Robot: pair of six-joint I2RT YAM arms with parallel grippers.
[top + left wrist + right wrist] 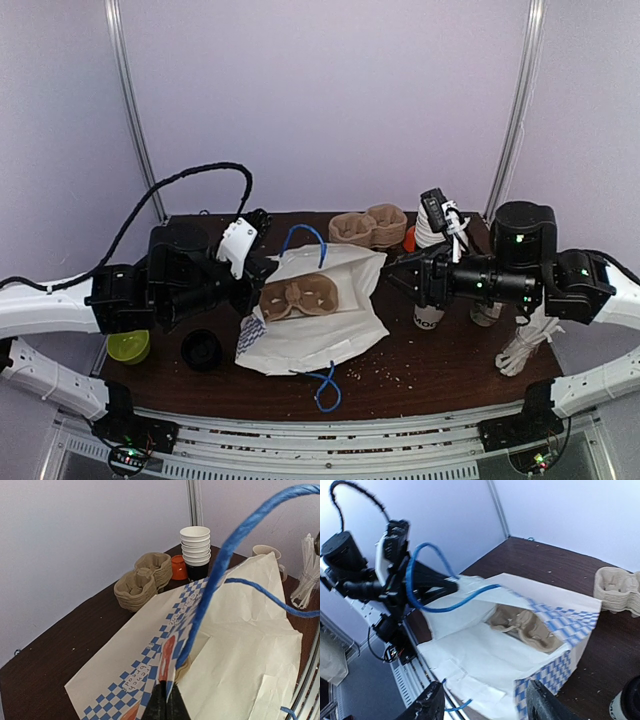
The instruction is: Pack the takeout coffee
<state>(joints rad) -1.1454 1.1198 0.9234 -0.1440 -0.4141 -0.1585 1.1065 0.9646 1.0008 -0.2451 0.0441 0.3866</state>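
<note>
Lying sideways on dark brown wooden table [440, 372]: big white paper bag w/ blue check print [322, 340]. Pinching its rim by blue rope handle [220, 565] w/ left gripper [167, 697] pressed tight, prob. keeping mouth gaping for loading. Sitting inside: brown moulded-pulp cup tray [300, 297], likely drink seat. Standing outside bag, under right arm: black-lidded white paper takeout coffee [428, 317]. Hovering at mouth w/ right gripper [485, 706] spread, gripping nothing.

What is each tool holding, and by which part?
The left tool pinches the paper bag by its top rim, at the base of the blue handle. The right tool is open and holds nothing.
</note>
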